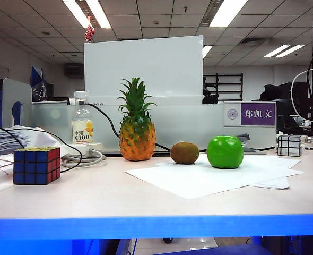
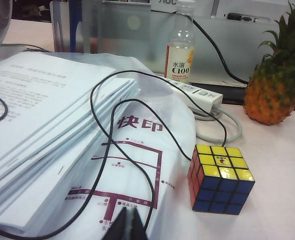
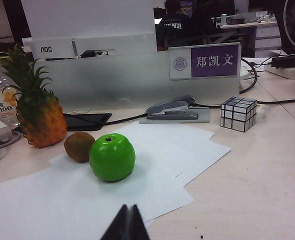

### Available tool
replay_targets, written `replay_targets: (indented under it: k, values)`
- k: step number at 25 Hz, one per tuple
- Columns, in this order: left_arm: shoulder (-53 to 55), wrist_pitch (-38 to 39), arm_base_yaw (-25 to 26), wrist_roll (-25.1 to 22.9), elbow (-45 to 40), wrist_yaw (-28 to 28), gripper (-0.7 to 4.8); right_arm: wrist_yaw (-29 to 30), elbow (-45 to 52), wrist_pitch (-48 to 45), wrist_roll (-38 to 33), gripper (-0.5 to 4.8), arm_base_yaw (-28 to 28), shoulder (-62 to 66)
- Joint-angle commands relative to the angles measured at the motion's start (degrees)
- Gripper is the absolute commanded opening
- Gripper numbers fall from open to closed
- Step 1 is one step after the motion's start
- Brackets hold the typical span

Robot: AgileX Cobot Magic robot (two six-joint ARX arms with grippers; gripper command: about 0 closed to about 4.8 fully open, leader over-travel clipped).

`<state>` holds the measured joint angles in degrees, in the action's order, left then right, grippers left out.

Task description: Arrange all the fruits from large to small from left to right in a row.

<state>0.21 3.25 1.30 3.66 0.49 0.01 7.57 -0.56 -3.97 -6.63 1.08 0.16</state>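
In the exterior view the fruits stand in a row: a pineapple (image 1: 137, 132) with a green crown on the left, a brown kiwi (image 1: 184, 152) in the middle, a glossy green apple (image 1: 225, 152) on the right. The right wrist view shows the apple (image 3: 112, 156) nearest, the kiwi (image 3: 79, 146) touching or nearly touching it, and the pineapple (image 3: 39, 114) behind. My right gripper (image 3: 129, 207) is shut and empty, well short of the apple. My left gripper (image 2: 129, 209) is shut and empty above a paper stack, far from the pineapple (image 2: 275, 90). Neither gripper shows in the exterior view.
A coloured Rubik's cube (image 2: 219, 178) sits near the left gripper, beside a stack of papers (image 2: 47, 140) crossed by black cables. A yellow-labelled bottle (image 1: 82, 126) and a power strip (image 2: 197, 95) stand behind. White sheets (image 3: 87, 195) lie under the apple. A stapler (image 3: 172, 109) and a silver cube (image 3: 238, 113) sit at right.
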Motion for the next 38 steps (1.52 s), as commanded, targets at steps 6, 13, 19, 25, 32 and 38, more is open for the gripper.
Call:
replay_targets:
  k: [6, 13, 19, 25, 32, 38]
  values:
    - [-0.1, -0.7, 0.1, 0.0, 0.1, 0.2, -0.05, 0.0, 0.3, -0.6, -0.2, -0.01, 0.1, -0.1]
    - [-0.1, -0.8, 0.0, 4.8, 0.1, 1.0, -0.05, 5.1, 0.3, -1.8, -9.2, -0.01, 0.1, -0.1]
    - [-0.1, -5.3, 0.0, 21.0, 0.1, 20.1, -0.06, 18.2, 0.3, -15.6, -29.3, -0.02, 0.1, -0.1]
    - [-0.1, -24.9, -0.6, 32.3, 0.2, 49.1, -0.06, 17.4, 0.3, -26.1, -45.6, -0.01, 0.1, -0.1]
    - [-0.1, -28.7, -1.7, 31.2, 0.2, 48.1, -0.06, 15.0, -3.8, -25.4, -42.3, -0.02, 0.1, 4.2]
    - [-0.1, -28.6, -1.6, 25.7, 0.2, 39.3, -0.05, 13.6, -24.0, -29.6, -11.7, 1.99, 4.1, 38.9]
